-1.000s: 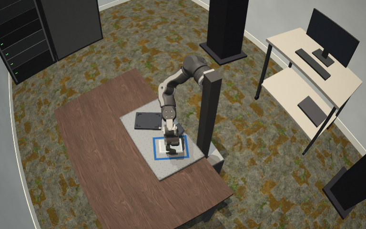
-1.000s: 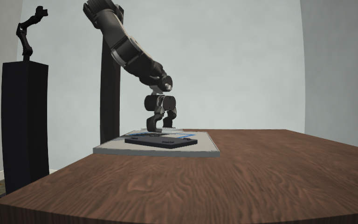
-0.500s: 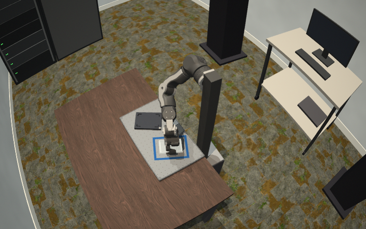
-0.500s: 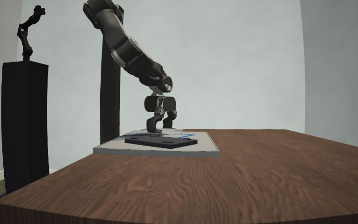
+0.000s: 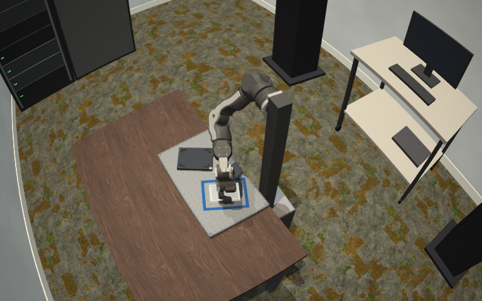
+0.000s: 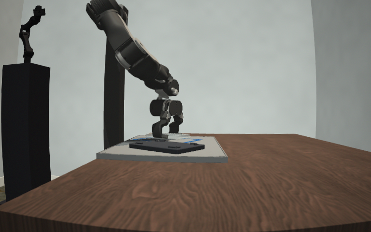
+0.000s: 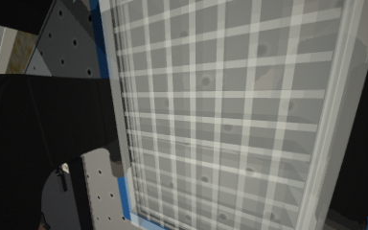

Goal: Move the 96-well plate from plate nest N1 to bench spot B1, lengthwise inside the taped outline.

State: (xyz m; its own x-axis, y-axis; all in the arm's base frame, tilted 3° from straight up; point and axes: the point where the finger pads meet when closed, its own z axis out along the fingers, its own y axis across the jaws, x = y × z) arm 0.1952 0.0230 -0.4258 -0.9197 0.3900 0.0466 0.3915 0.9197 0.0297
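The white 96-well plate (image 5: 225,194) lies low inside the blue taped outline B1 (image 5: 224,194) on the grey deck, its long sides along the outline's long sides. My gripper (image 5: 224,197) is over it and shut on the plate across its short width. In the side view the fingers (image 6: 167,132) reach down to the plate (image 6: 168,135), which is at or just above deck level. The wrist view is filled by the plate's well grid (image 7: 224,115), with blue tape (image 7: 103,53) along its left edge and black fingers on both sides. The empty black plate nest N1 (image 5: 195,158) lies beyond.
The grey perforated deck (image 5: 213,182) sits on a brown wooden table (image 5: 161,209). The arm's black mounting column (image 5: 275,148) stands right of the deck. The nest (image 6: 166,146) lies in front of the outline in the side view.
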